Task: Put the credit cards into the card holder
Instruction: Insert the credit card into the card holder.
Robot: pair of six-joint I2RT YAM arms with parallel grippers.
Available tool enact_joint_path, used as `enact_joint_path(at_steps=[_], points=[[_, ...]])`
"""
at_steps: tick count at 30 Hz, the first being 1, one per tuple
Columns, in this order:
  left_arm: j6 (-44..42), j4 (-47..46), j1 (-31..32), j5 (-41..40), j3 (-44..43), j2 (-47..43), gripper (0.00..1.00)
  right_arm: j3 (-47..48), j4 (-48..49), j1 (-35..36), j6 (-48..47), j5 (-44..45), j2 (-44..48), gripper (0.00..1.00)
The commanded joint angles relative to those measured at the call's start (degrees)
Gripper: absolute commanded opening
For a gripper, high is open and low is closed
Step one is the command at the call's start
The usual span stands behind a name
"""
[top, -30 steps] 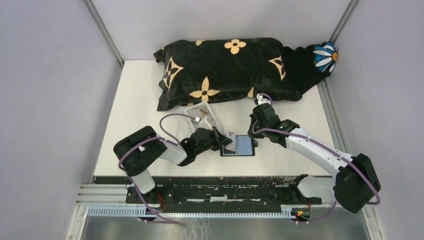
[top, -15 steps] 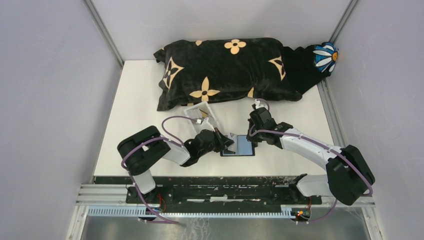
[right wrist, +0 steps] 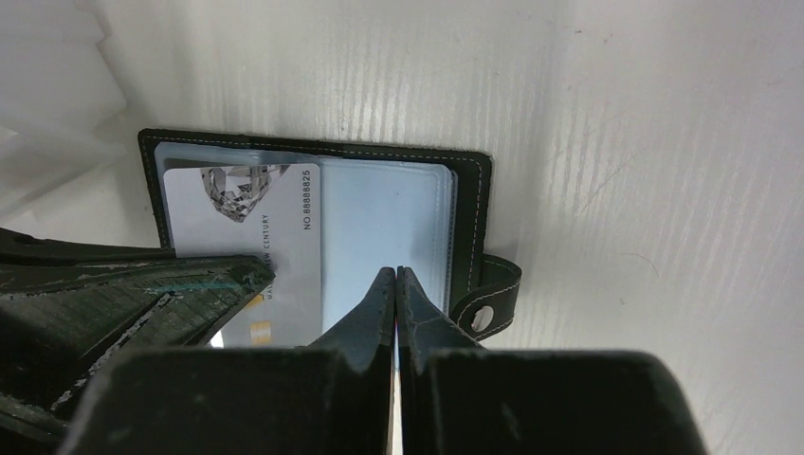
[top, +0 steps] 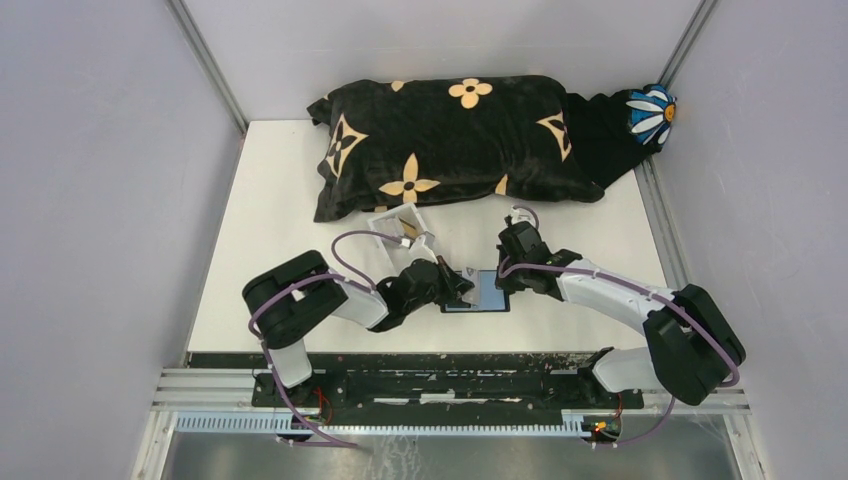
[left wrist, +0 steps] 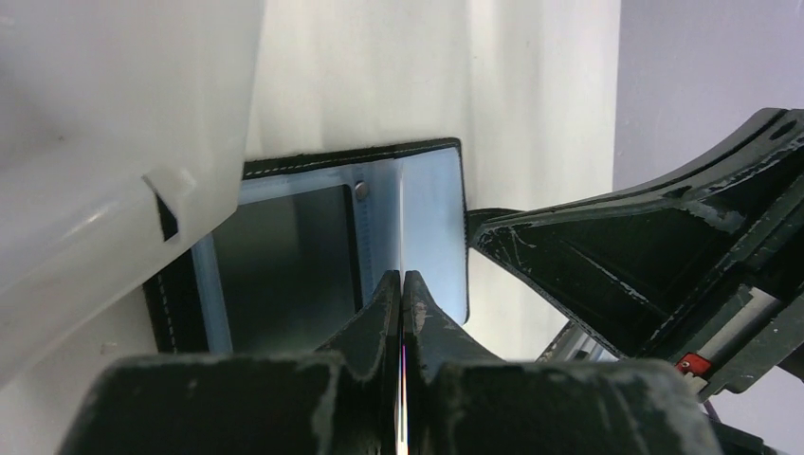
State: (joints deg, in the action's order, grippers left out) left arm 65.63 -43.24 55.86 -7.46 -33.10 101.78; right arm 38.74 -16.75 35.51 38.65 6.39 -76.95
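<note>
Now left gripper (left wrist: 400, 281) pinches silver card (right wrist: 243, 210) over card holder (right wrist: 470, 220); right gripper (right wrist: 395, 274) is shut, empty, over its right part

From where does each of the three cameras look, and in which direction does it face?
Top: above and behind the bases, looking down at the table and pillow; left arm and right arm show.
Left wrist: looks along the left gripper, shut on a card, at the card holder.
Right wrist: looks past the right gripper down onto the card holder.
Shared: both wrist views show the open card holder and the opposite gripper.
</note>
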Motion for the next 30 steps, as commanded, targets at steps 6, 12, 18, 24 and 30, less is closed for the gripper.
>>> enact_joint_path(at_steps=[6, 12, 18, 24, 30], points=[[2.08, 4.35, 1.79, -6.12, -0.59, -2.62, 0.03, -1.51, 2.49, -0.16, 0.86, 1.34, 0.13, 0.01], [2.87, 4.48, 2.58, -6.02, -0.91, -1.66, 0.03, -2.02, 2.51, -0.17, 0.98, 2.14, -0.46, 0.01], [2.79, 5.91, 3.03, -7.29, -0.73, -2.99, 0.03, -2.2, 2.38, -0.42, 0.95, 2.84, -1.44, 0.01], [3.62, 6.98, 3.52, -8.4, -0.12, -3.48, 0.03, -2.48, 2.85, -0.58, 1.07, 2.84, -2.82, 0.01], [3.85, 8.26, 3.72, -9.86, 0.21, -4.21, 0.03, -2.53, 2.95, -0.7, 1.2, 3.02, -3.36, 0.01]])
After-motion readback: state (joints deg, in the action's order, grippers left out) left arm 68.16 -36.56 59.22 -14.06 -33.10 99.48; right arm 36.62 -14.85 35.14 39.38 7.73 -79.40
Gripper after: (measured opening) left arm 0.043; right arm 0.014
